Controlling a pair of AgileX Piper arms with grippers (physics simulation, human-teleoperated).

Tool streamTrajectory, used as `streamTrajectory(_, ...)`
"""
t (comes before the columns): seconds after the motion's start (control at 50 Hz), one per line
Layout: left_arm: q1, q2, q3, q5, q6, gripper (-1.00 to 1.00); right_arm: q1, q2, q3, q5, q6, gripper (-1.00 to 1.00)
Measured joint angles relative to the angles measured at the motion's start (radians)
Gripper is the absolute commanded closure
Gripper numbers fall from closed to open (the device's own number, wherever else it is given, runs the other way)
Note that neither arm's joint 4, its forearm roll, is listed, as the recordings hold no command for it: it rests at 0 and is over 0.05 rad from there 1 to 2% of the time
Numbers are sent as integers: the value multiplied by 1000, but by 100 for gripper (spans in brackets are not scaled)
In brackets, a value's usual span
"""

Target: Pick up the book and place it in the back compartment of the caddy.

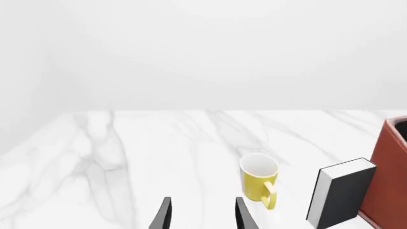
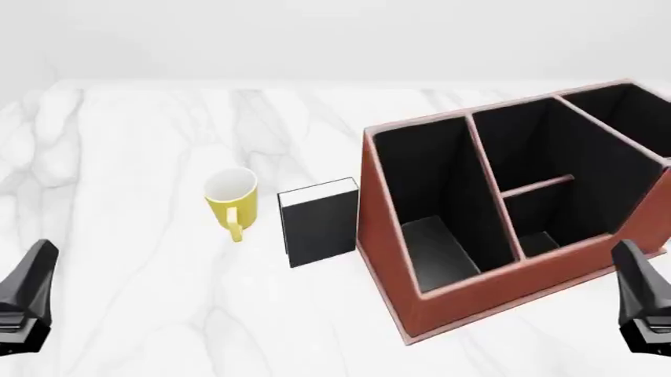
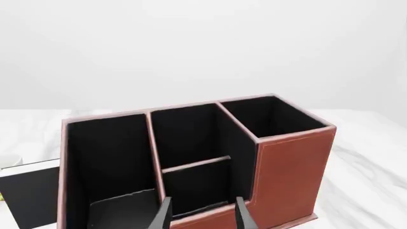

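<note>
While both arms sit low at the near corners, the left gripper (image 1: 202, 214) and right gripper (image 3: 202, 212) each show fingers parted, holding nothing. The book (image 2: 320, 222) stands upright on the marble table (image 2: 126, 259), just left of the caddy (image 2: 419, 290), apart from it, with the yellow mug (image 2: 232, 201) just on its left. The back compartment (image 2: 524, 157) lies beyond the cross divider (image 2: 538, 185).

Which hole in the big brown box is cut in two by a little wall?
The caddy's middle section: a short divider crosses it. The long side compartments are undivided.
</note>
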Motion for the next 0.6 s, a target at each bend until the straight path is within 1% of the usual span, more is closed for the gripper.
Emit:
streamTrajectory(0.22,-2,0,-29,14,14,-100,1,1,-2,-1,-1,-100)
streamTrajectory(0.38,-23,9,-91,59,19,-100,3,2,-2,-1,-1,-100)
streamTrajectory(0.52,-73,134,-240,73,19,-100,5,2,-3,-1,-1,-100)
streamTrajectory(0.6,-119,229,-349,87,35,-100,6,1,-4,-1,-1,-100)
